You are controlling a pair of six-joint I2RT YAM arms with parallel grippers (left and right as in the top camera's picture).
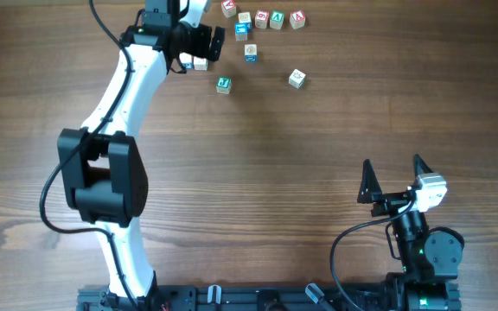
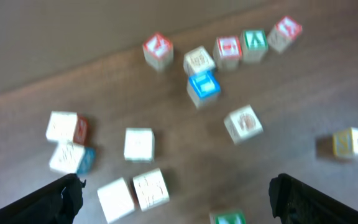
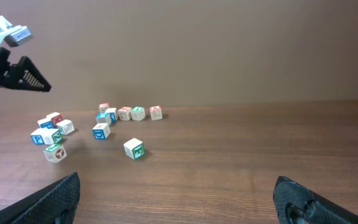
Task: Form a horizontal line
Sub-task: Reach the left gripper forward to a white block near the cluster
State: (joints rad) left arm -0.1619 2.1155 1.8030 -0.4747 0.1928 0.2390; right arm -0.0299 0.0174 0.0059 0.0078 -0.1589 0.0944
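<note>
Wooden letter cubes (image 2: 138, 144) are scattered ahead of the wide-spread left fingers (image 2: 58, 199); the right fingers (image 3: 51, 202) are spread too.

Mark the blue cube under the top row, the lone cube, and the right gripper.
blue cube (image 2: 203, 85), left wrist view, top face
lone cube (image 1: 296, 79), overhead view, top face
right gripper (image 1: 392, 161), overhead view, midway between fingers

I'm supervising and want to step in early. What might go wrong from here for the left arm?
The pale cubes beneath the open left gripper lie close together, so its jaws may catch or nudge a neighbour. The left wrist view is blurred, so aiming may be off. The blue cube sits close to the row; a placement there might knock it.
</note>
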